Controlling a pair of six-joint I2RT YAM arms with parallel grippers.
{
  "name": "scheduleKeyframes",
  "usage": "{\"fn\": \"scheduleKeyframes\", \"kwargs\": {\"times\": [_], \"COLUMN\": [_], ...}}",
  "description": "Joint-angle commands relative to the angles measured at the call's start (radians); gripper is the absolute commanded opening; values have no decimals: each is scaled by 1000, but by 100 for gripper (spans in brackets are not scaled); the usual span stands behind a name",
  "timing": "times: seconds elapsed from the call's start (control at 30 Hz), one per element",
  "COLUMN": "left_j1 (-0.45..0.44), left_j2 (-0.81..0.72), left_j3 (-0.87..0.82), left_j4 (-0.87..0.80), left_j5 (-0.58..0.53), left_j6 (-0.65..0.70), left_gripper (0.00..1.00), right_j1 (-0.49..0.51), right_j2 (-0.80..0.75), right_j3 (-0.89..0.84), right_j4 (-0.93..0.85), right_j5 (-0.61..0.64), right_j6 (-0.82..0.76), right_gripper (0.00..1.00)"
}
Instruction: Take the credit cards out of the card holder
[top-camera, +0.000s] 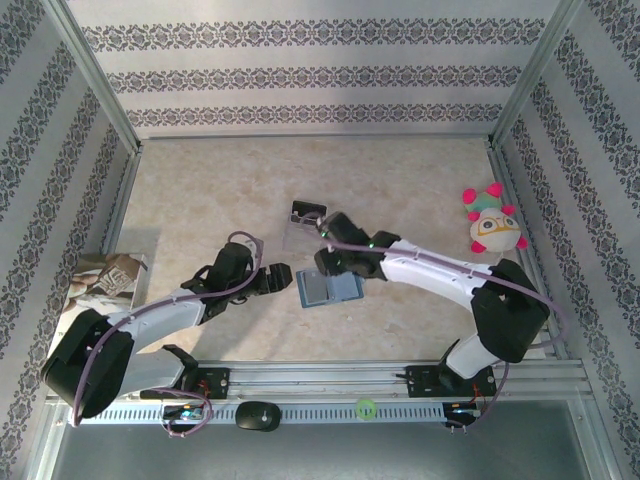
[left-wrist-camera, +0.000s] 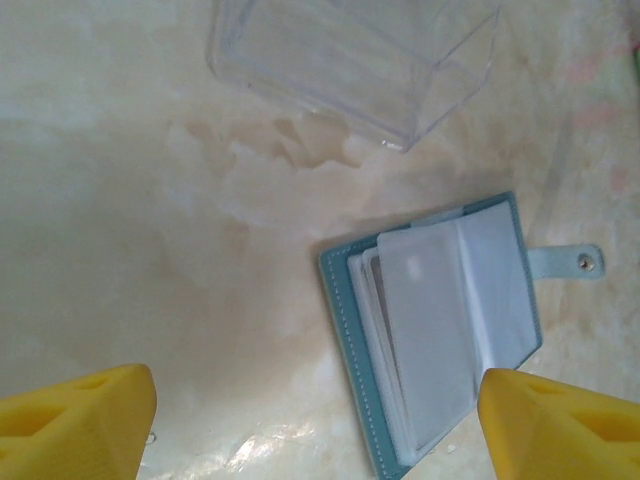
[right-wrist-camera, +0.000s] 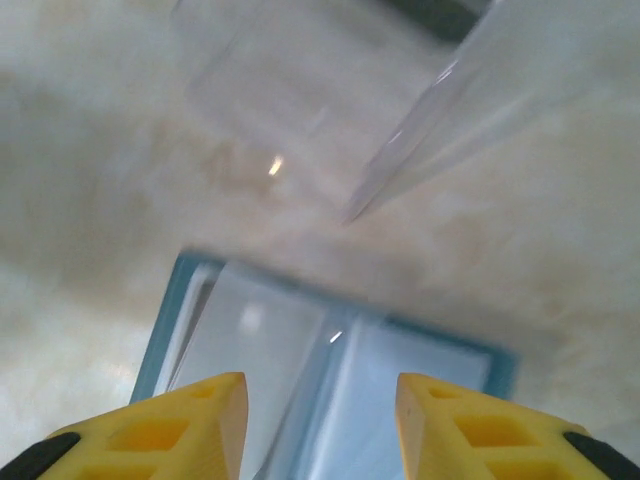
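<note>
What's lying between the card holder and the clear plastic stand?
Nothing: the left wrist view shows bare table between the card holder and the clear stand.

The card holder (top-camera: 327, 289) lies open mid-surface (top-camera: 200, 190), the left tool (top-camera: 284, 281) just to its left, the right tool (top-camera: 329, 268) above its far edge. Behind it (not touching) stands the plastic stand (top-camera: 304, 220). A plush toy (top-camera: 492, 220) sits far right, a booklet (top-camera: 108, 278) far left.
</note>
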Motion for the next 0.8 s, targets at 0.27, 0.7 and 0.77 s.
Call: {"fn": "scheduleKeyframes", "kwargs": {"times": [0.27,0.7,0.77], "left_j1": [-9,-15,-27], "left_j2": [-58,-63,-54], "left_j3": [-19,-29,-23], "left_j4": [-22,-11,-7], "left_j5": [-117,-80,-80], "left_j6": [-11,0,4], "left_gripper": [80,78,77], "right_j1": [162,188,188], "right_j2": [167,267,242], "right_j3": [25,63,46], "right_j4": [-16,-21,11], "right_j5": [90,167,164], "right_j6": [-43,-37,-32], "right_gripper": [46,17,10]}}
